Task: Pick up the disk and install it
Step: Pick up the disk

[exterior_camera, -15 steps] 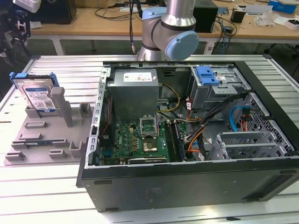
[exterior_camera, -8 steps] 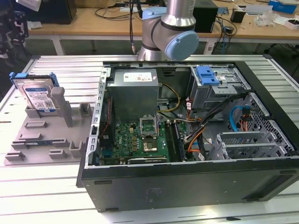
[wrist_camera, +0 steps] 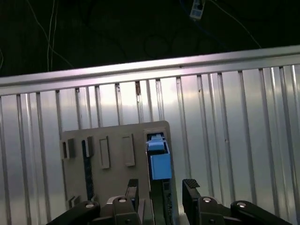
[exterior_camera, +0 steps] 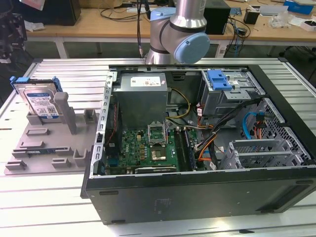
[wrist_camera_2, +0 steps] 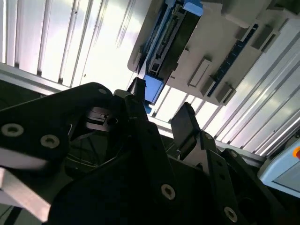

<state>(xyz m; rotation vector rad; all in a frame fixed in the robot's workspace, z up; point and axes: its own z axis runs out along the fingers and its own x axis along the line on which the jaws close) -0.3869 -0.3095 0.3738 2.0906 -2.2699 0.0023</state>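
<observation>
Hovering above the disk, the gripper was spread open and empty; centring both fingers astride its flat faces was judged best for a square grasp.

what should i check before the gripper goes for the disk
1. disk stands upright in the grey holder: ok
2. gripper open, holding nothing: ok
3. disk's blue carrier in line between the fingers in the first wrist view: ok
4. gripper apart from the disk: ok
5. computer case lid off: ok
6. drive cage slot free: cannot tell
</observation>
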